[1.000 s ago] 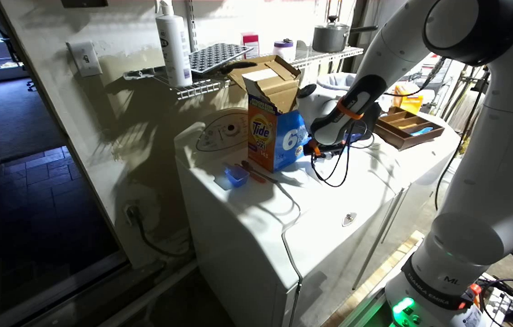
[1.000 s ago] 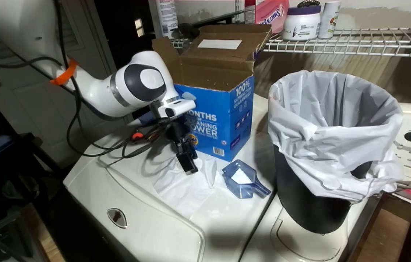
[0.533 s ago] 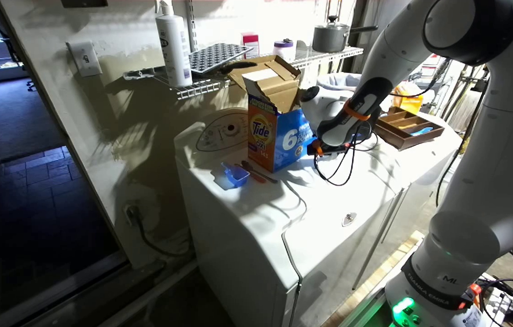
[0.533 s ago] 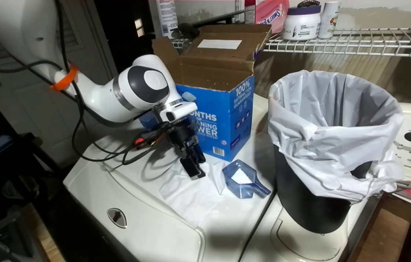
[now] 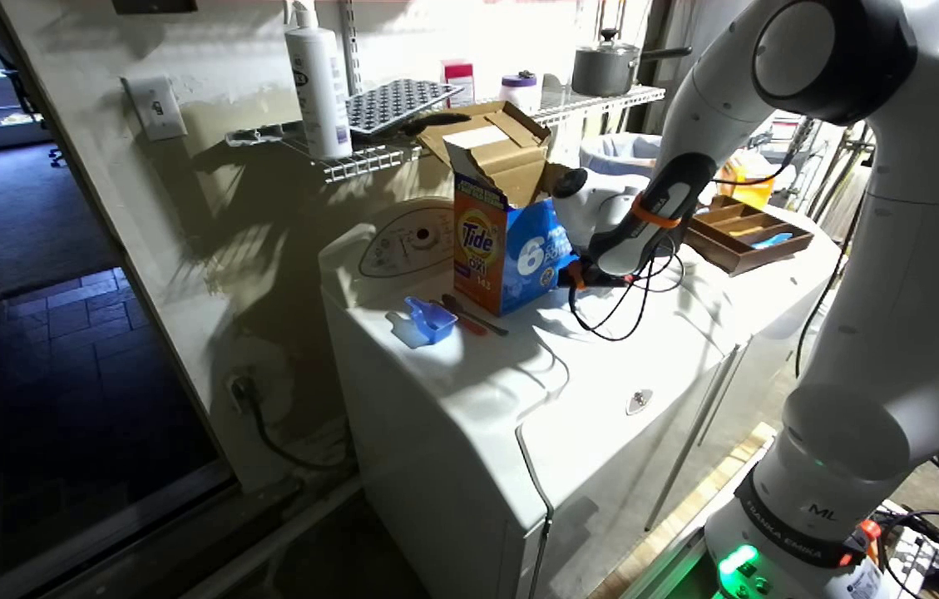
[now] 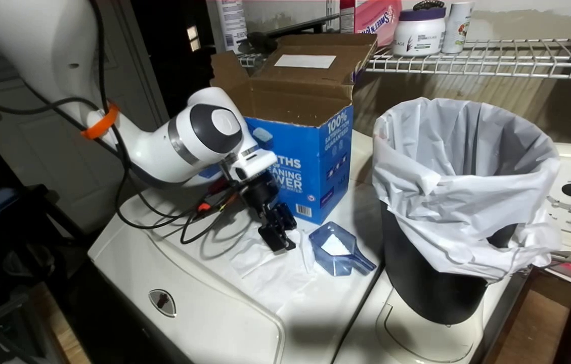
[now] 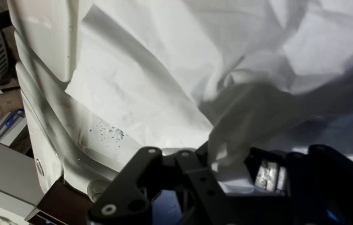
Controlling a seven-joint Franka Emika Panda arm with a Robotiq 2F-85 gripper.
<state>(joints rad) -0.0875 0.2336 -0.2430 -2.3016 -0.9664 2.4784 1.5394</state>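
By the jaws, which are pressed together, a white cloth (image 6: 275, 275) is pinched, and its rest is laid on the laundry machine (image 6: 209, 288), near the blue scoop (image 6: 341, 264) with white powder (image 6: 336, 246).

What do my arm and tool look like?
The arm is white with dark joint covers, orange bands, looping black cables, plus FRANKA EMIKA lettering and a green light at its base; the tool is black, with blocky fingers.

In an exterior view, the white arm (image 6: 62, 60) slopes from the upper left of the frame to a bent wrist (image 6: 214, 129) left of centre, the black end effector (image 6: 282, 234) angling downward below centre, clamped tight.
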